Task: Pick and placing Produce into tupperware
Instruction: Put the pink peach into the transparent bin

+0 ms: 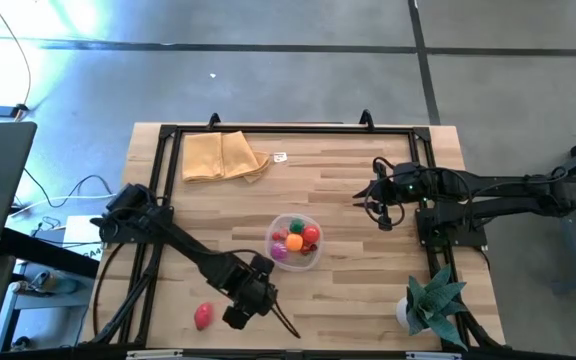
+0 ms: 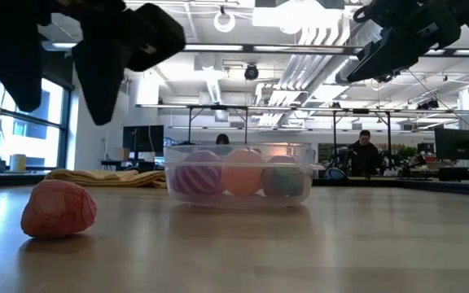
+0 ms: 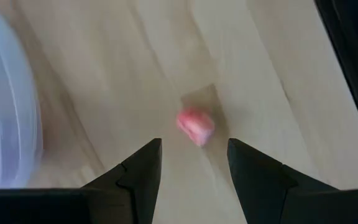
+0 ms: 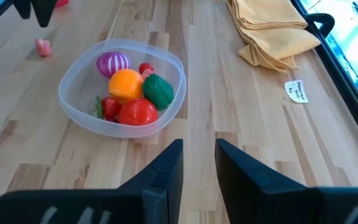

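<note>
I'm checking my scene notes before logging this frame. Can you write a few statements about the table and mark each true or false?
1. One pink toy fruit lies on the wooden table outside the round clear plastic tub. True.
2. The left gripper is shut on that fruit. False: it is open, above it.
3. The tub is empty. False: it holds several toys, among them an orange ball.
4. The tan folded cloth lies apart from the tub. True.

Tan folded cloth (image 1: 222, 157) lies near the far edge of the wooden table (image 1: 338, 290). Small white tag (image 1: 280, 157) sits just beside the cloth, apart from it. Spiky green potted plant (image 1: 431, 304) stands at the near right corner. Beyond the table, a person (image 2: 365, 151) is visible in the room.
</note>
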Robot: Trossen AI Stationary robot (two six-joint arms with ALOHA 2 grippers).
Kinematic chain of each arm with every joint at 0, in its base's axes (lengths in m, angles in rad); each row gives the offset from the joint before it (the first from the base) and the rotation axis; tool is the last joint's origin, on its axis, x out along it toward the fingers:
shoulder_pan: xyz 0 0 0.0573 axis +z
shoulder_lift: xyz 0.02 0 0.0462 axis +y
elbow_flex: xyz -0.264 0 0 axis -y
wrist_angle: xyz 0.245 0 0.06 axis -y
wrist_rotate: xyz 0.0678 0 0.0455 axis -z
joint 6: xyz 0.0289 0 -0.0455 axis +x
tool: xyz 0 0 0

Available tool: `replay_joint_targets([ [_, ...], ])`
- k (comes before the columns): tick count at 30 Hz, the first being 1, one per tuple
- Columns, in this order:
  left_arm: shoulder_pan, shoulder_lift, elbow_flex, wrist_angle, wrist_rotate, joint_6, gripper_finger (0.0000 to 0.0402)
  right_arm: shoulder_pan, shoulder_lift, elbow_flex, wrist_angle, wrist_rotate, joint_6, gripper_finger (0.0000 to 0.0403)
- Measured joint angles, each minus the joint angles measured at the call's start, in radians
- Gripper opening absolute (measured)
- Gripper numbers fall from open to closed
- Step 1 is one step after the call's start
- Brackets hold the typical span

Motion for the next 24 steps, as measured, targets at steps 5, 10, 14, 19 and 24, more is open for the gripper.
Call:
replay_joint_targets([
  [5, 0.004, 0.009, -0.002, 0.019, 0.012, 0.060, 0.0174, 0.000, 0.000, 0.000, 0.003, 0.000, 0.000, 0.0083],
  [10, 0.004, 0.035, -0.003, 0.026, 0.038, 0.059, 0.0174, 0.000, 0.000, 0.000, 0.003, 0.000, 0.000, 0.0083],
  [14, 0.004, 0.068, -0.004, 0.044, 0.054, 0.058, 0.0174, 0.000, 0.000, 0.000, 0.002, 0.000, 0.000, 0.0083],
  [19, 0.004, 0.086, -0.004, 0.058, 0.053, 0.051, 0.0174, 0.000, 0.000, 0.000, 0.003, 0.000, 0.000, 0.0083],
  [24, 0.004, 0.085, -0.004, 0.065, 0.052, 0.044, 0.0174, 0.000, 0.000, 0.000, 0.002, 0.000, 0.000, 0.0083],
])
